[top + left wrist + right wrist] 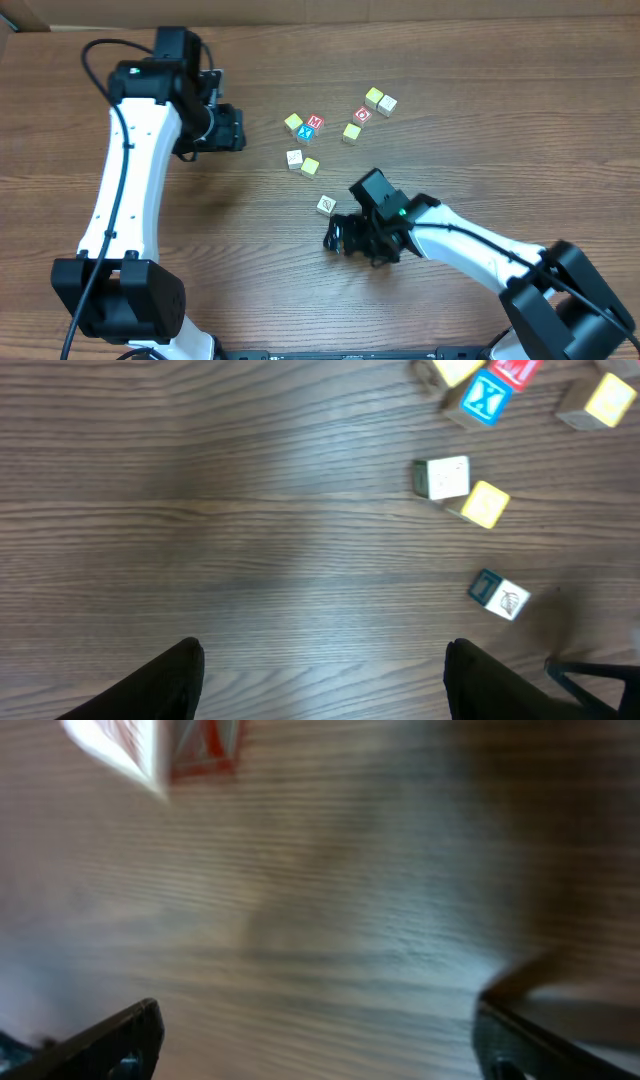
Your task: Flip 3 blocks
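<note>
From overhead we see the left gripper over the upper left of the table, well apart from every cube. The three blocks lie mid-table: the white block is just beside the yellow block, and the drawn block sits alone below them; the right gripper is near that last one, just below it and apart from it. Above the three sit the red M cube and the blue X cube side by side, with the red O cube farther right among other pale and yellow cubes. In the left wrist view, the left gripper has its dark fingers spread wide with only bare wood between them. Ahead and to the right, the white block meets the yellow block corner to corner; the drawn block lies below them, showing a pale face with a faint dark sketch and a darker bluish side. The blue X cube and the red M cube sit at the top edge. The right wrist view is blurred, yet we can see the right gripper standing wide with nothing but wood grain between its fingers. A smeared cube with red marks shows at the upper left, and we cannot tell which one it is.
</note>
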You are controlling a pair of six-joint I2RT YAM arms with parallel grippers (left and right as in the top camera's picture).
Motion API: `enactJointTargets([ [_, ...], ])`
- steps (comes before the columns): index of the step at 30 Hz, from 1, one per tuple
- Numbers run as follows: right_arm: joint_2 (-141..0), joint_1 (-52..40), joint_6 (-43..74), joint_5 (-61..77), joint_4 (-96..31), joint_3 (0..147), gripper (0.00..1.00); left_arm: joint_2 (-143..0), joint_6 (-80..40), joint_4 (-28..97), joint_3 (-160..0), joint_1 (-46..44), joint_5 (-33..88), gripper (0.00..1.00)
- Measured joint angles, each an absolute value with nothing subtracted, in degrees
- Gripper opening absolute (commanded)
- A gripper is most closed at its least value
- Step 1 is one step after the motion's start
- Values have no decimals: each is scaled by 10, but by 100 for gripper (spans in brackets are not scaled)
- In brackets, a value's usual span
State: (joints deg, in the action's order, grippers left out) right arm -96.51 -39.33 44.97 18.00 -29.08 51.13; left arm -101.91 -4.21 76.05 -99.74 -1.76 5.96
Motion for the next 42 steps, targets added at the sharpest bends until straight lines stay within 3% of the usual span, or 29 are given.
enactJointTargets([
  [13, -1016, -395, 584, 77, -200, 562, 100, -1019, -38, 749, -997, -8, 81, 73],
  [17, -1028, -403, 614, 58, -180, 566, 93, -1019, -38, 745, -997, -8, 84, 73],
  [20, -1036, -417, 632, 51, -158, 568, 79, -1019, -38, 745, -997, -8, 88, 73],
  [22, -1044, -428, 643, 48, -145, 568, 76, -1019, -38, 745, -997, -8, 89, 74],
  [24, -1046, -436, 652, 45, -138, 568, 64, -1019, -38, 745, -997, -8, 90, 74],
  [29, -1047, -444, 669, 40, -148, 568, 53, -1019, -38, 746, -997, -8, 93, 74],
  [42, -1048, -427, 614, 12, -197, 580, 62, -1019, -38, 754, -997, -8, 95, 76],
])
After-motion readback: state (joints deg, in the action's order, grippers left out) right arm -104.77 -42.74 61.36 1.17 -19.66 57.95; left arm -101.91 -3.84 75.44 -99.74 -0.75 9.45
